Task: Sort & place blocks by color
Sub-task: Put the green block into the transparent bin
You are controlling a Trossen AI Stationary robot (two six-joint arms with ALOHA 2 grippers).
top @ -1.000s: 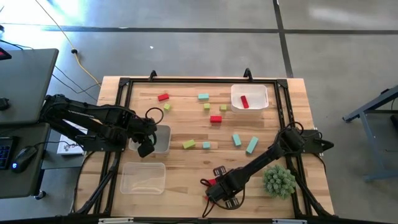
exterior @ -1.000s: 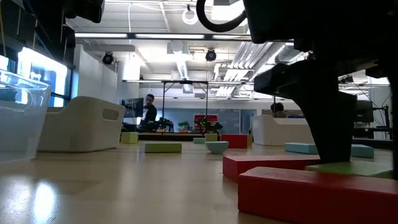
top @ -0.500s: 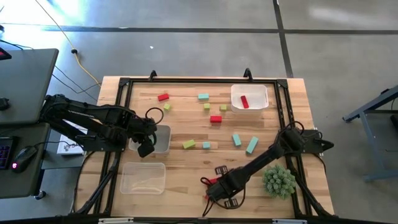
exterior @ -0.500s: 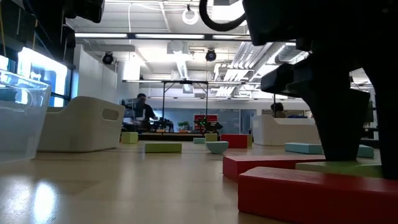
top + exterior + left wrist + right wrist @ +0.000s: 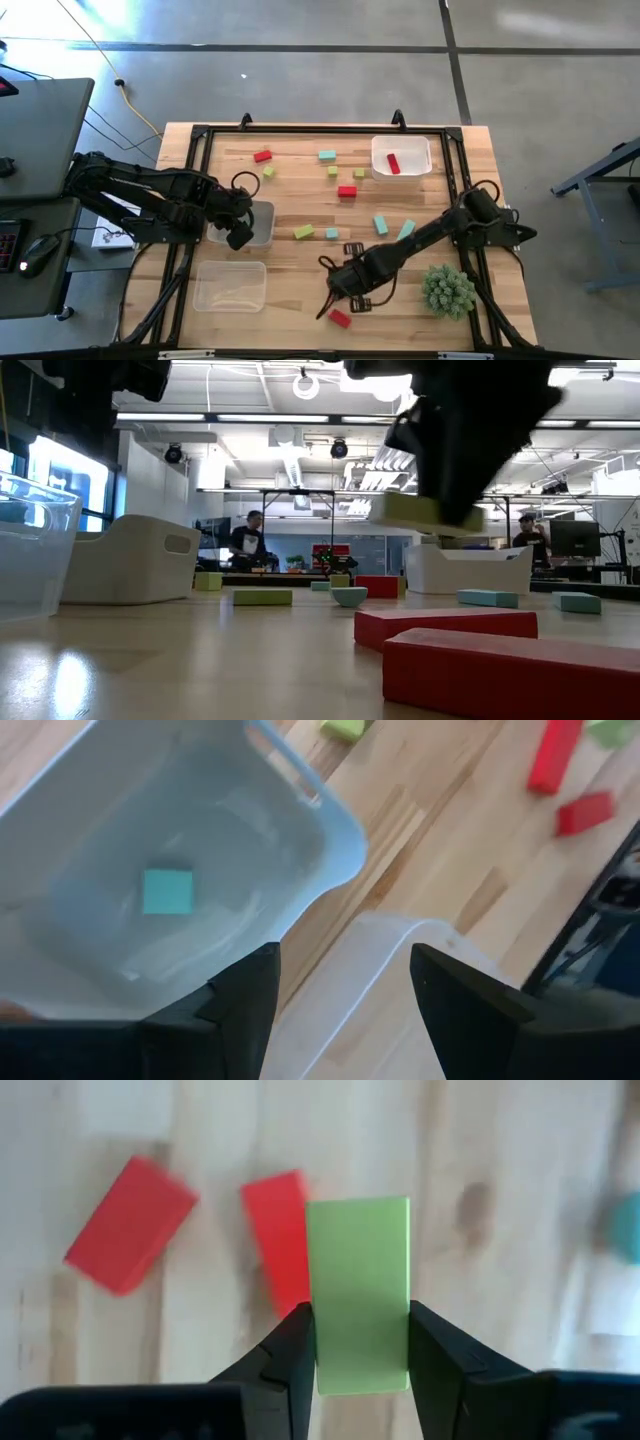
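A yellow-green bar block (image 5: 358, 1250) hangs above the table with my right gripper (image 5: 360, 1318) shut on it, near the table's front middle (image 5: 350, 285). Two red blocks (image 5: 130, 1225) (image 5: 278, 1240) lie on the table below it. My left gripper (image 5: 345, 1010) is open over a clear tray (image 5: 260, 222) at the left. That tray holds one teal cube (image 5: 167, 891). Several more red, teal and green blocks lie across the table's middle (image 5: 347, 191). My right gripper pinches the green bar's two long sides (image 5: 325, 1342) between its two fingers, at the end nearer the wrist. The fingers point steeply down and lie across the bar. The bar (image 5: 420, 512) hangs almost level, clear of the table and of the red blocks.
A second clear tray (image 5: 231, 285) stands at the near left. A white tray (image 5: 401, 146) at the far right holds a red block (image 5: 393, 163). A spiky green plant ball (image 5: 448, 290) sits at the near right, close to my right arm.
My right gripper has risen and gone toward the table's far edge. The green bar, which lay on the table beside the red blocks, is now lifted clear with it. The red blocks have stayed where they were.
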